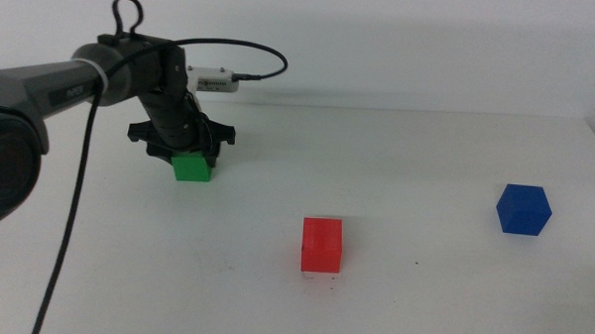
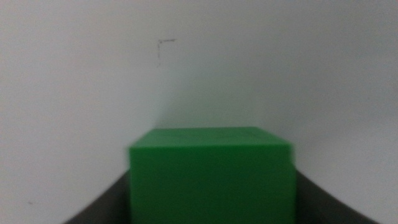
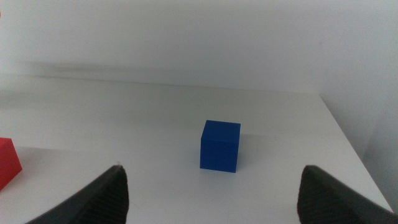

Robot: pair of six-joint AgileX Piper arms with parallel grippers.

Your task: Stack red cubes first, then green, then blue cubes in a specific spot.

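Note:
The green cube [image 1: 191, 168] rests on the white table [image 1: 421, 310] at the back left, and my left gripper [image 1: 184, 143] reaches down over it. In the left wrist view the green cube [image 2: 211, 177] fills the gap, with both dark jaws pressed against its sides. Alone near the table's middle sits the red cube [image 1: 322, 245], with a corner of the red cube [image 3: 7, 162] showing in the right wrist view. The blue cube [image 1: 523, 209] sits at the right. My right gripper [image 3: 211, 186] hangs open, short of the blue cube [image 3: 220, 145] and apart from it. No mark shows the specific spot.
The left arm's black cable [image 1: 72, 229] hangs down along the left side of the table. The table's far edge [image 1: 428, 112] meets a white wall. The table's right edge [image 3: 348, 149] runs close to the blue cube.

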